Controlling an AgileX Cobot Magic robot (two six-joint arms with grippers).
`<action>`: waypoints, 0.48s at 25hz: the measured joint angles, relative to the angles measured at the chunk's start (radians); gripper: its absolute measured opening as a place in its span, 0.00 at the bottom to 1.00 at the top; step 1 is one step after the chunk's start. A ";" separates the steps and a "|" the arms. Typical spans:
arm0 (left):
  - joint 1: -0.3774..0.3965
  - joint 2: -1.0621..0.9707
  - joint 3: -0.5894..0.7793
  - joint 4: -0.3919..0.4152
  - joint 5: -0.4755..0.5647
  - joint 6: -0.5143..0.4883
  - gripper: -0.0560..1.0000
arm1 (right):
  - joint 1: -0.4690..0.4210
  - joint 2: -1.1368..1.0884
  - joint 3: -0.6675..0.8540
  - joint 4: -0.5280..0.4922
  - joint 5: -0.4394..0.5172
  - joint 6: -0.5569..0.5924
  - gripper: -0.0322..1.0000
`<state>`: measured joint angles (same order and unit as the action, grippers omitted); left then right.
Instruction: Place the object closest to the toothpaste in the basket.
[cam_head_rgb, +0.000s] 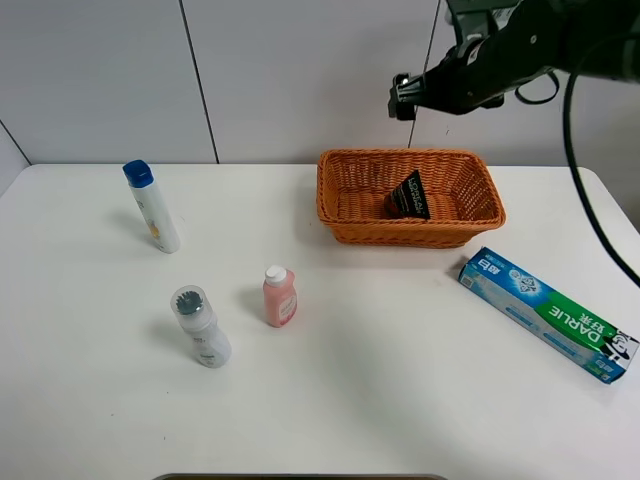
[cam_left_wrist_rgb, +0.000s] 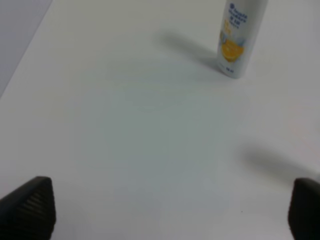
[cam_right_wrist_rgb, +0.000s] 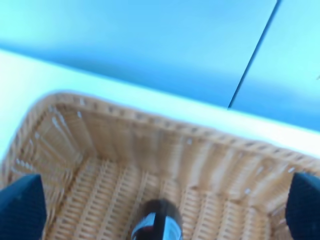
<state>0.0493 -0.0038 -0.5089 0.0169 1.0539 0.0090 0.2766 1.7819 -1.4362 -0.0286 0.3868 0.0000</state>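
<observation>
The green and blue toothpaste box (cam_head_rgb: 548, 313) lies flat at the right of the white table. A small black tube (cam_head_rgb: 408, 196) leans inside the orange wicker basket (cam_head_rgb: 400, 156) at the back; the right wrist view shows the tube's top (cam_right_wrist_rgb: 157, 225) on the basket floor (cam_right_wrist_rgb: 100, 200). My right gripper (cam_head_rgb: 402, 100) hangs above the basket's back rim, open and empty, its fingertips (cam_right_wrist_rgb: 20, 205) spread wide over the basket. My left gripper (cam_left_wrist_rgb: 172, 210) is open over bare table with nothing between its fingers (cam_left_wrist_rgb: 30, 205).
A tall white bottle with a blue cap (cam_head_rgb: 152, 206) stands at the back left, also seen as the white bottle (cam_left_wrist_rgb: 239, 35) ahead of my left gripper. A pink bottle (cam_head_rgb: 279, 296) and a grey-capped white bottle (cam_head_rgb: 201, 327) stand left of centre.
</observation>
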 joint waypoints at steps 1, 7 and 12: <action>0.000 0.000 0.000 0.000 0.000 0.000 0.94 | 0.000 -0.026 0.000 -0.005 0.006 0.000 0.99; 0.000 0.000 0.000 0.000 0.000 0.000 0.94 | 0.000 -0.218 0.000 -0.033 0.042 0.005 0.99; 0.000 0.000 0.000 0.000 0.000 0.000 0.94 | 0.000 -0.389 0.000 -0.074 0.039 0.007 0.99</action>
<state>0.0493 -0.0038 -0.5089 0.0169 1.0539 0.0090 0.2770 1.3933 -1.4362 -0.1024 0.4256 0.0074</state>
